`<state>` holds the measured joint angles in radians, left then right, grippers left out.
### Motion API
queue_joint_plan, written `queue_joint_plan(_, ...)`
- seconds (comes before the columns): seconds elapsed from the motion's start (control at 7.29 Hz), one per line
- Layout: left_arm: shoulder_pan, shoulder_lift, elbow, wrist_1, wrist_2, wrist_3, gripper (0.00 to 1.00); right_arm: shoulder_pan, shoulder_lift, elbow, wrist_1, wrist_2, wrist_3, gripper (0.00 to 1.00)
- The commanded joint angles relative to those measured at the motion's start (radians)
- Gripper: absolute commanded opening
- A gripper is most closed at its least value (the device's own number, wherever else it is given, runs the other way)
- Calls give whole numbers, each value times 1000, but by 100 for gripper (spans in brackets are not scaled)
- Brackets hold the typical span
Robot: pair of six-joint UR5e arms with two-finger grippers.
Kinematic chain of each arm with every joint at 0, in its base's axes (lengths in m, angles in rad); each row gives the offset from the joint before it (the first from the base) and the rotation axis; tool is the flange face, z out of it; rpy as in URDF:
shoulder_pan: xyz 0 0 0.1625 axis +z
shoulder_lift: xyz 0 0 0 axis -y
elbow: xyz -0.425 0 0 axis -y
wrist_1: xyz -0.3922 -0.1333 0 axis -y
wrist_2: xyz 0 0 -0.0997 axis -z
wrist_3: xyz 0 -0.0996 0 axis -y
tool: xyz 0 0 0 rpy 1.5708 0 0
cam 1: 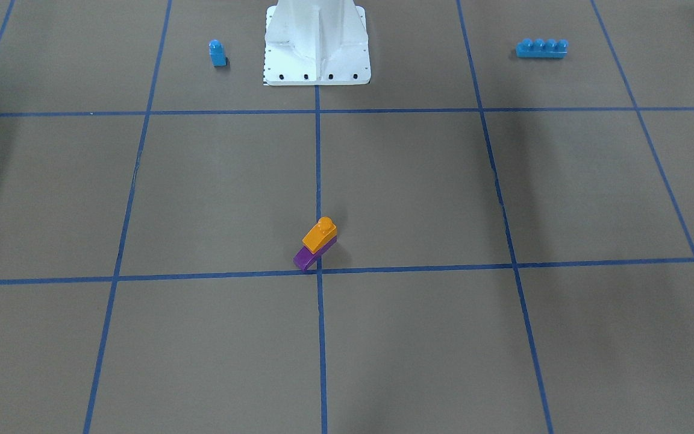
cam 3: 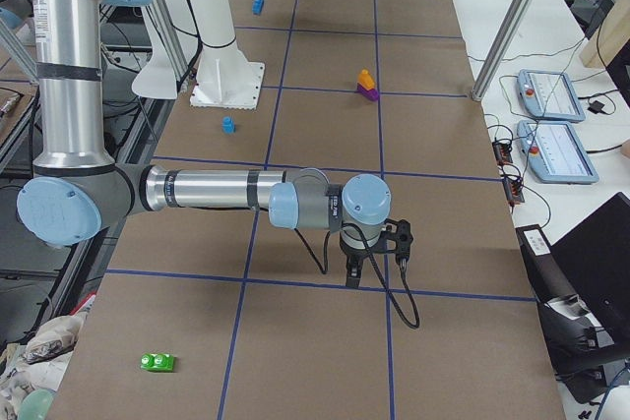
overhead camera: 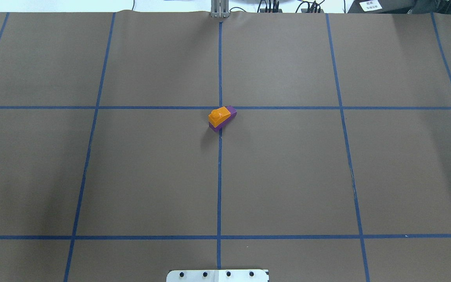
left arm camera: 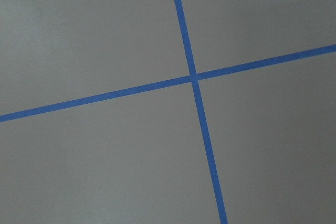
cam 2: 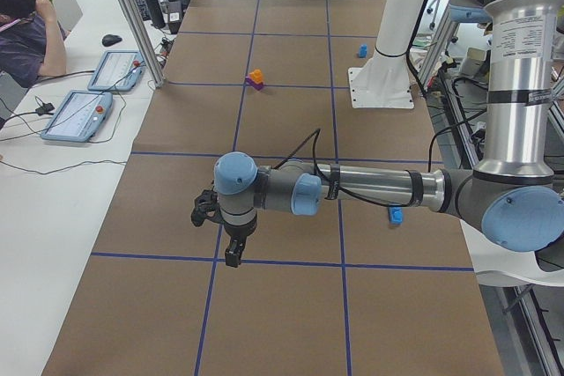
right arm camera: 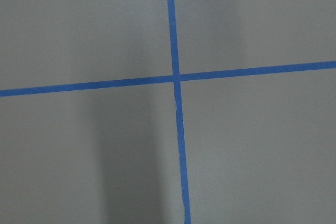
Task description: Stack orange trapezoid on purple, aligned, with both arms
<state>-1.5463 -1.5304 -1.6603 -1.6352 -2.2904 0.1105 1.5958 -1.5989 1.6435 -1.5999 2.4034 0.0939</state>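
Note:
The orange trapezoid sits on top of the purple brick near the table's middle, by a crossing of blue tape lines. Its stud points up and the purple brick's low end sticks out beyond it. The stack also shows in the overhead view. Both arms are away from it. The left gripper hangs over the table at the robot's left end. The right gripper hangs over the right end. Both show only in the side views, so I cannot tell whether they are open or shut. The wrist views show only brown paper and tape.
A small blue one-stud brick and a long blue four-stud brick lie on either side of the white robot base. A green brick lies at the table's right end. An operator sits beside the table.

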Motion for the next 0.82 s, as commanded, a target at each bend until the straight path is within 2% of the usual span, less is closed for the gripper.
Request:
queue_joint_plan(0.0, 0, -2, 1, 0, -1, 0, 100, 1, -3, -1, 0, -1, 1, 100)
queue_joint_plan(0.69, 0, -7, 14, 0, -1, 0, 100, 1, -3, 7, 0, -1, 3, 100)
